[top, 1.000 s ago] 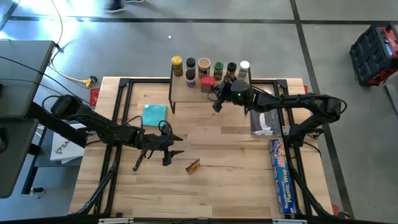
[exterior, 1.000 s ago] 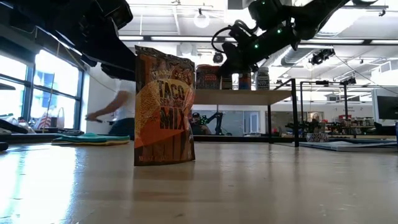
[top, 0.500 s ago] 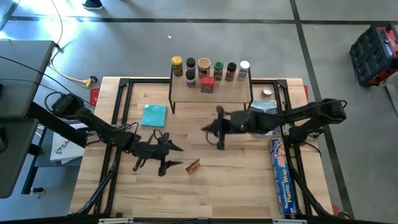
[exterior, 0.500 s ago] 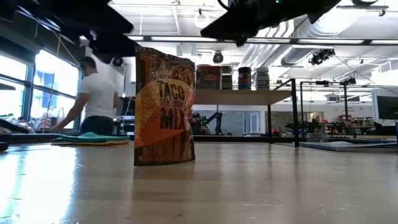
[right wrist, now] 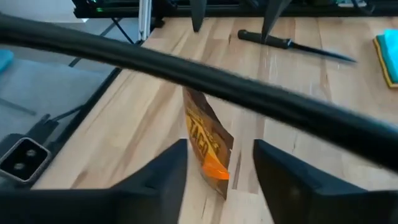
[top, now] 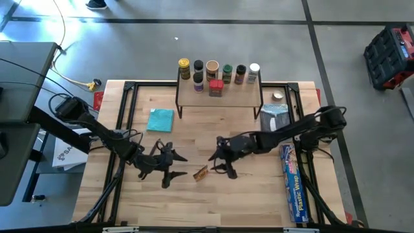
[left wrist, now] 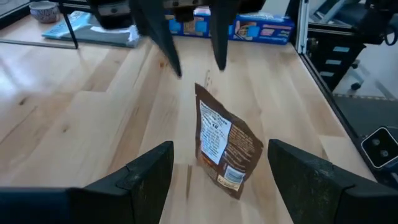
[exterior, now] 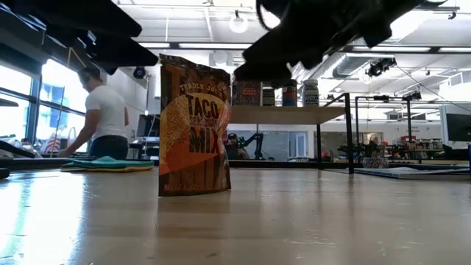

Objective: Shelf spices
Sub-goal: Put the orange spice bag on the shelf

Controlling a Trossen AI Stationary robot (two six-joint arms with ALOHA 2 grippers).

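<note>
A brown-orange taco mix packet (exterior: 193,126) stands upright on the worktop (exterior: 294,221). Behind it, to its right, the shelf (exterior: 291,115) carries several jars (exterior: 290,93). A person (exterior: 101,114) stands far behind it, left.

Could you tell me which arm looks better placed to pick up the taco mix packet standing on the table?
Probably the right. The right gripper hangs open close beside the packet, its fingers framing it in the right wrist view. The left gripper, also open and facing it, sits slightly farther off.
</note>
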